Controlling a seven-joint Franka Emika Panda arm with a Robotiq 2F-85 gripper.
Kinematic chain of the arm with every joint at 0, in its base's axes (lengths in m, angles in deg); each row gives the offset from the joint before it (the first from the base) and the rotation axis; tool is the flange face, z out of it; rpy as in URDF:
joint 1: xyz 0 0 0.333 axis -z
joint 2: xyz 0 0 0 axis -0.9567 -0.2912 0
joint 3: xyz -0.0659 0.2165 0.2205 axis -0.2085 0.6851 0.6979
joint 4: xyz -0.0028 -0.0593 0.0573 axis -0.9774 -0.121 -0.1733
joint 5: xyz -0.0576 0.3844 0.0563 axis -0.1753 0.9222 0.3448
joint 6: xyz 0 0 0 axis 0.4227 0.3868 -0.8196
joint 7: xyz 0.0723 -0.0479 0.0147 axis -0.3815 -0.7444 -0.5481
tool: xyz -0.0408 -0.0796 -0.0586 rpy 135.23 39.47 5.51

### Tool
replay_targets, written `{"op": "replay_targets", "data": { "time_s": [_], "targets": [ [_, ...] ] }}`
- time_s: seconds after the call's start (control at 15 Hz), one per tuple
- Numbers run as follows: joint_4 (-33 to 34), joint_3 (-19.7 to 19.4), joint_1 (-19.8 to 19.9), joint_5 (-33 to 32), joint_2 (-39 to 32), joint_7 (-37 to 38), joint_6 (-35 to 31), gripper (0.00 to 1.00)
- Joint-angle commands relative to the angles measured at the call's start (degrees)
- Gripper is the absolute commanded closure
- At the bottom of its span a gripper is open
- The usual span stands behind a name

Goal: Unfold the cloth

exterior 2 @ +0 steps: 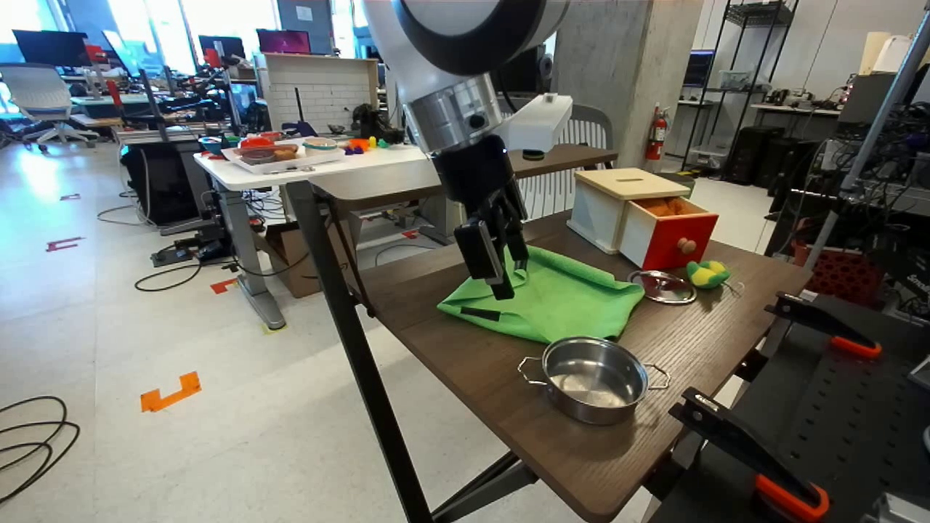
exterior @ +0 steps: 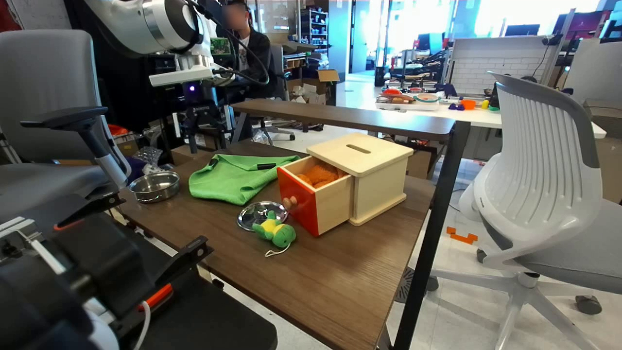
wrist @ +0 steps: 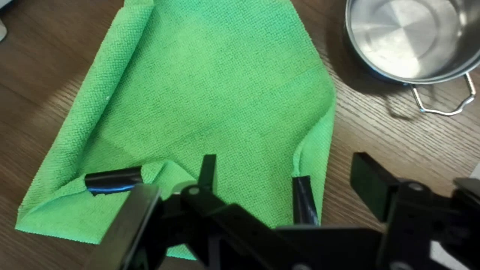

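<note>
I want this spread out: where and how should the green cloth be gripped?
Probably at the black strip on the edge of the cloth nearer the pot, coming from above. In the wrist view it runs along the border of an inward-turned flap, which looks free to pinch and draw outward; the open tool has a jaw to either side.
</note>
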Motion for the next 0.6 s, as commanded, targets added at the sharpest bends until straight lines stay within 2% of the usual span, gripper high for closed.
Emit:
{"op": "replay_targets", "data": {
  "time_s": [0.0,0.27,0.33,0.53],
  "targets": [
    [-8.68,-0.29,1.18,-0.04,8.81,0.21,-0.16,0.00],
    [-18.05,-0.98,4.42,-0.52,17.72,-1.81,-2.91,0.00],
    [-11.46,-0.45,2.99,-0.14,11.75,-0.39,-0.69,0.00],
    [-15.84,-0.65,4.86,-0.12,16.30,-1.35,-0.96,0.00]
  ]
}}
